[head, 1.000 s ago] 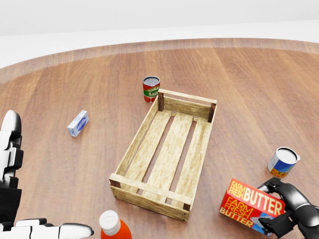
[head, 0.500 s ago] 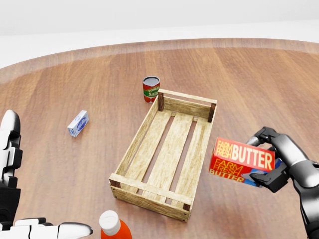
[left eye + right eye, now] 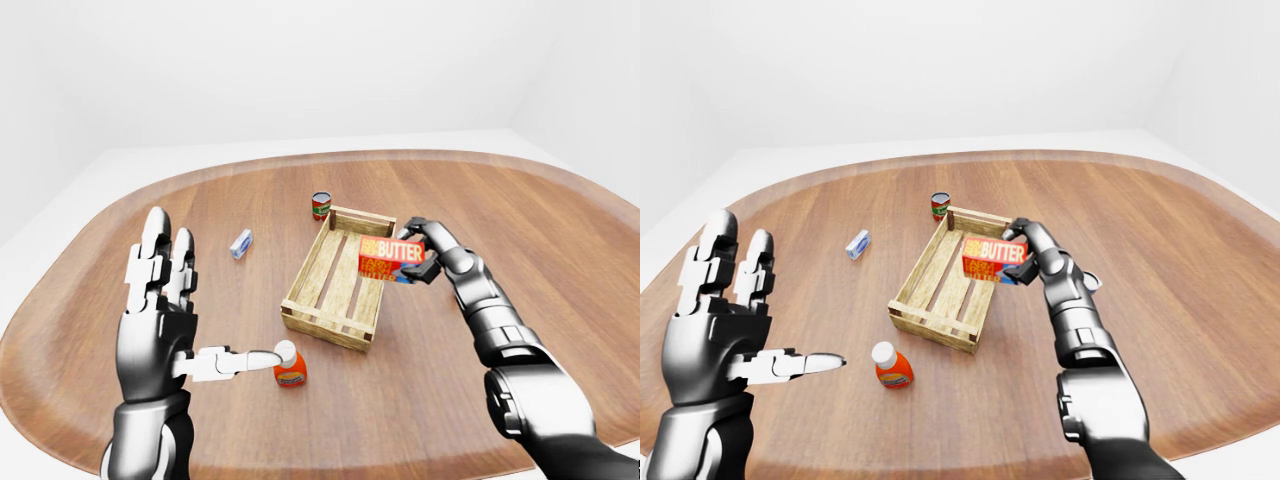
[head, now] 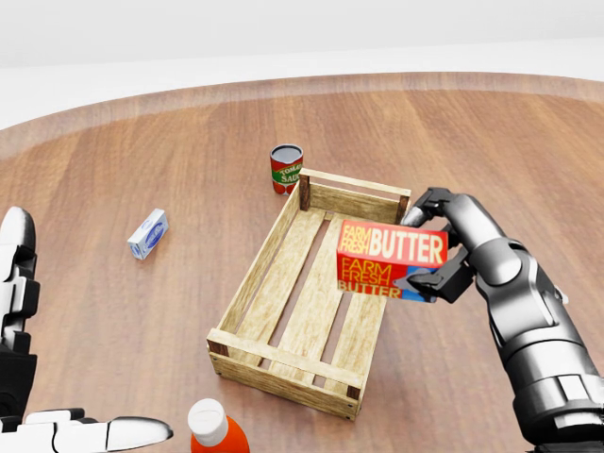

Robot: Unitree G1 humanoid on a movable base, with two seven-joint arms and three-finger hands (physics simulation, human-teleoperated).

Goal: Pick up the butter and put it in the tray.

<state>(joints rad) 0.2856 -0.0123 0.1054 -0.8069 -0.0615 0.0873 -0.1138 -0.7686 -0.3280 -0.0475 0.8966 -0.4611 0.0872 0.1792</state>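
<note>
A broad oval wooden table (image 3: 560, 250) fills a plain white room. The right hand (image 4: 451, 247) has its dark fingers (image 4: 436, 280) closed round the right end of a red "Farm Fresh Butter" box (image 4: 389, 258), which is held in the air with its label toward the cameras, over the right side of the slatted wooden tray (image 4: 283, 274); in the head view the box overlaps the tray's right wall and the right-hand slats. Beyond the fingertips, just past the tray's far left corner, stands a tomato sauce can (image 4: 286, 168). The left hand (image 3: 160, 320) is raised with fingers spread open, gripping nothing; its thumb points toward an orange bottle with a white cap (image 3: 289, 365) standing just beside the thumb tip. A small blue-and-white carton (image 4: 148, 233) lies well to the left of the tray.
</note>
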